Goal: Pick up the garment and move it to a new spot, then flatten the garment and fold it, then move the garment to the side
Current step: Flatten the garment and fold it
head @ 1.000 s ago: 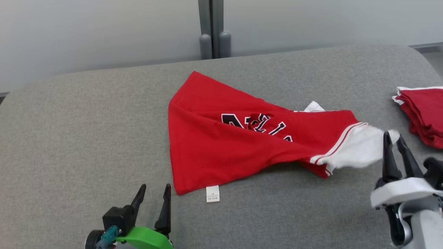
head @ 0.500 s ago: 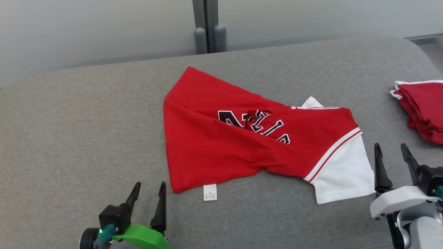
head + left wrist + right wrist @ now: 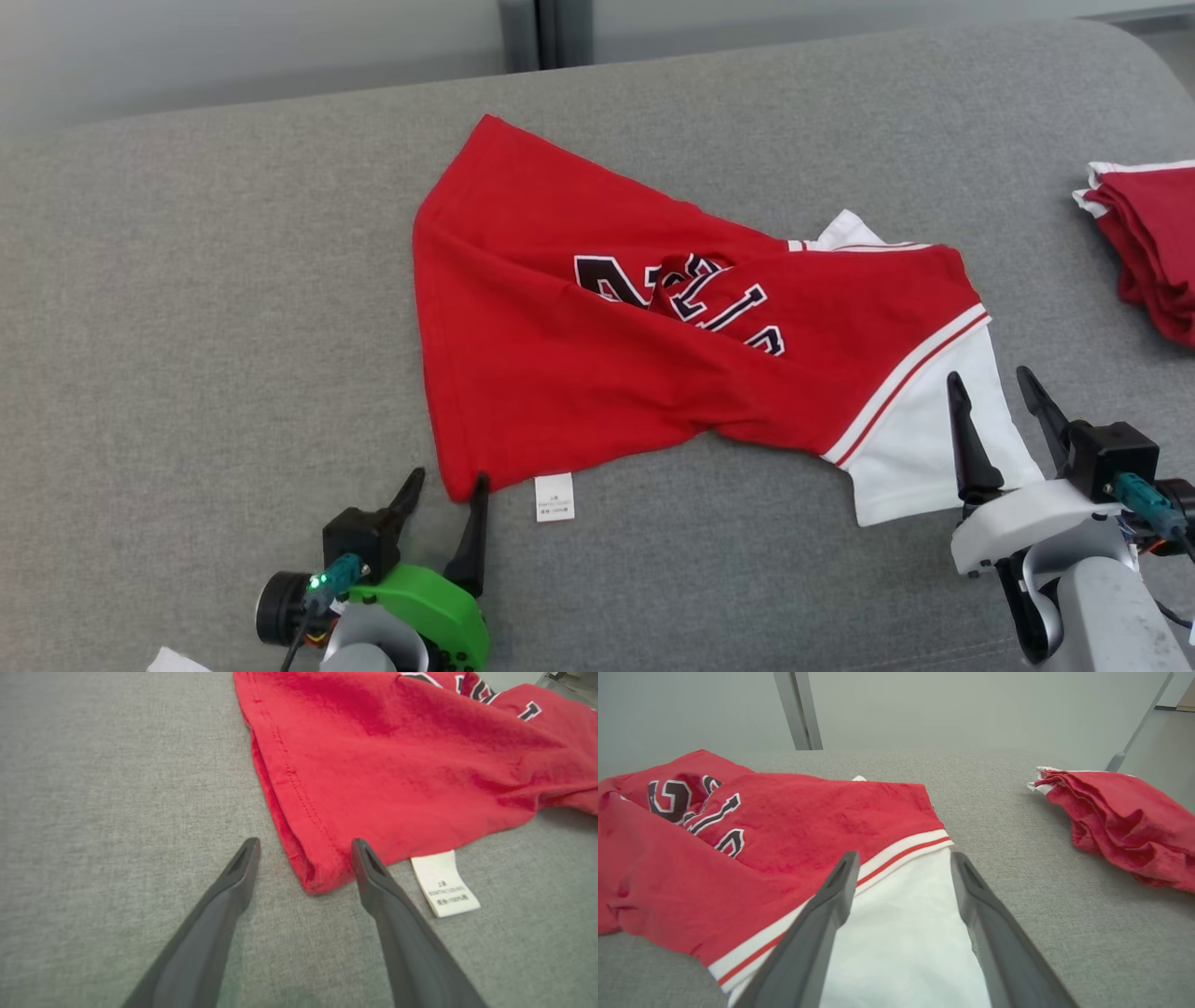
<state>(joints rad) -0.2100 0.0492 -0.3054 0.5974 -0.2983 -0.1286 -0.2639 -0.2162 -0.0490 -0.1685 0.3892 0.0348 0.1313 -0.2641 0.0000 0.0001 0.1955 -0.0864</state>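
Note:
The garment (image 3: 597,355) is a red jersey lying crumpled and twisted on the grey table (image 3: 187,327), its dark white-outlined lettering partly folded in. Its white sleeve (image 3: 924,448) lies flat at the near right. A small white tag (image 3: 554,497) sticks out at the near hem. My left gripper (image 3: 448,481) is open, with the garment's near hem corner (image 3: 317,877) lying between its fingers. My right gripper (image 3: 988,378) is open over the white sleeve (image 3: 906,933), holding nothing. The red body (image 3: 784,826) spreads to the left in the right wrist view.
A second red-and-white cloth bundle (image 3: 1153,261) lies apart at the table's right edge, also in the right wrist view as the bundle (image 3: 1125,816). A grey wall with a post (image 3: 798,709) stands behind the table. Bare grey surface (image 3: 93,812) extends left of the garment.
My right gripper has opened and let go of the white sleeve, which now lies flat. My left gripper has moved down and to the right, to the hem corner. The head camera has tilted down.

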